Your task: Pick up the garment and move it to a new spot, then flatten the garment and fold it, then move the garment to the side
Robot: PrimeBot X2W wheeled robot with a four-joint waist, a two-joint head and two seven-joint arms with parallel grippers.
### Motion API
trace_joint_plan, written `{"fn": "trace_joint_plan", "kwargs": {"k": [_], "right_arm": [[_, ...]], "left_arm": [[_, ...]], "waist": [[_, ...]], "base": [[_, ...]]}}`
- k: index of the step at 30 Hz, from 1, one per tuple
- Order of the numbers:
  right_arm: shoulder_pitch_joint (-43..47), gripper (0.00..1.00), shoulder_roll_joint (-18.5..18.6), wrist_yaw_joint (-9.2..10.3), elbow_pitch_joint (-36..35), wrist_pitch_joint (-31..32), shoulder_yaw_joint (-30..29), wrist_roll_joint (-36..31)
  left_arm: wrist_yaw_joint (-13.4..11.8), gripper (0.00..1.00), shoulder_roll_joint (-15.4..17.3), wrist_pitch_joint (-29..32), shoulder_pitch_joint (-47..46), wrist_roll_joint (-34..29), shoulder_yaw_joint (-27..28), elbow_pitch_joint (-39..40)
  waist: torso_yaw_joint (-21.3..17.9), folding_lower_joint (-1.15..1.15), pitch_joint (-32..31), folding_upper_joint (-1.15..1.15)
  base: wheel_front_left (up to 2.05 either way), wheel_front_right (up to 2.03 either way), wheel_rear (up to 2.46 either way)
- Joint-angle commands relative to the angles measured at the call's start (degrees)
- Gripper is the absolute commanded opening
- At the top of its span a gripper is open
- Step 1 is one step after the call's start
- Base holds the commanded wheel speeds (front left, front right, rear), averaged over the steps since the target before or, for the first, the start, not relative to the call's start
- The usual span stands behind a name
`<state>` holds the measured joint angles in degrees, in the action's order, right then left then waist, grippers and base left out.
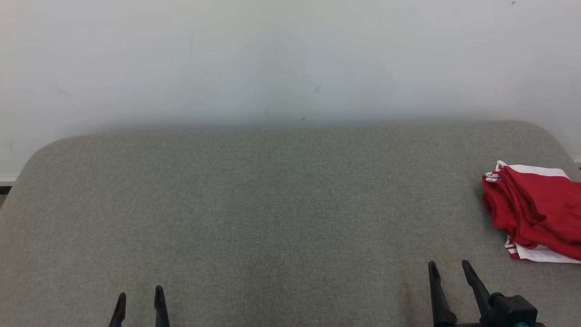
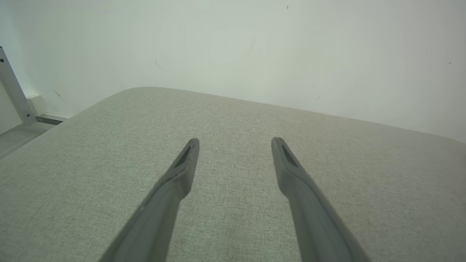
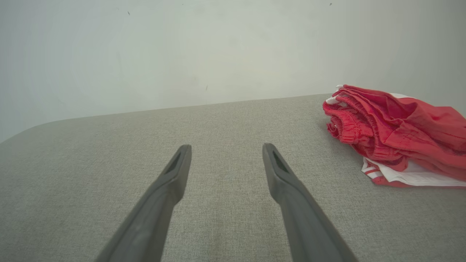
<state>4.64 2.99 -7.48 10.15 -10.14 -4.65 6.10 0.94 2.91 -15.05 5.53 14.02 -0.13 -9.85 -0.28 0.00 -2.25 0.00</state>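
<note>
And here is the scene on the grey fabric-covered surface (image 1: 272, 204): the red garment (image 1: 535, 209) lies far out on the robot's right, close to the rounded far corner. It is bunched into a layered heap with white bands at its far and near edges, and part of it is cut off by the head view's right border. Down at the near edge sits the right gripper (image 1: 448, 263), both dark fingers pointing away from the robot, jaws spread apart with nothing between them. The garment is near it, ahead and to its right, but not touching. From the right wrist camera the two fingers (image 3: 171, 178) frame bare grey weave. The garment shows off to the right there, a gathered, ruffled red edge facing the gripper and a white layer with red stripes underneath. Over on the other side, the left gripper (image 1: 140, 291) pokes up from the bottom edge, well apart from the garment, its jaws released too and holding nothing. Its wrist camera shows the fingertips (image 2: 189, 153) over plain cloth. A pale wall (image 1: 272, 59) runs behind the surface, and a light metal bar (image 2: 12, 87) leans at the far left.
</note>
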Motion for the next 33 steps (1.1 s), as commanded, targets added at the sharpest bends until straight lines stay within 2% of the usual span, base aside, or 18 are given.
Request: {"fn": "trace_joint_plan", "kwargs": {"k": [1,23,24,28,33], "right_arm": [[-0.37,1.00,-0.24,-0.02,0.13,-0.33,-0.10,-0.15],[-0.60,1.00,-0.24,-0.02,0.85,-0.82,0.87,0.95],[-0.23,0.00,-0.01,0.00,0.83,-0.70,0.86,0.67],[0.50,0.00,-0.03,0.00,2.77,-0.29,0.83,1.12],[-0.50,0.00,-0.04,0.00,3.40,1.13,0.33,6.57]], "left_arm": [[-0.17,1.00,-0.04,-0.15,0.44,-0.37,0.07,-0.08],[0.54,1.00,-0.04,-0.15,0.44,0.79,-0.08,-0.70],[0.57,0.00,0.00,0.00,0.08,0.33,-0.05,-0.60],[0.60,0.00,-0.09,0.36,0.31,0.58,-0.01,-2.44],[0.99,0.00,-0.10,2.00,-0.72,5.57,0.67,-3.07]], "waist": [[-0.02,0.00,-0.03,0.00],[-0.47,0.00,-0.19,0.00],[-0.49,0.00,-0.19,0.00],[-0.49,0.00,-0.17,0.00],[-0.46,0.00,-0.08,0.00]], "base": [[0.00,0.00,0.00],[0.00,0.00,0.00],[0.00,0.00,0.00],[0.00,0.00,0.00],[0.00,0.00,0.00]]}}
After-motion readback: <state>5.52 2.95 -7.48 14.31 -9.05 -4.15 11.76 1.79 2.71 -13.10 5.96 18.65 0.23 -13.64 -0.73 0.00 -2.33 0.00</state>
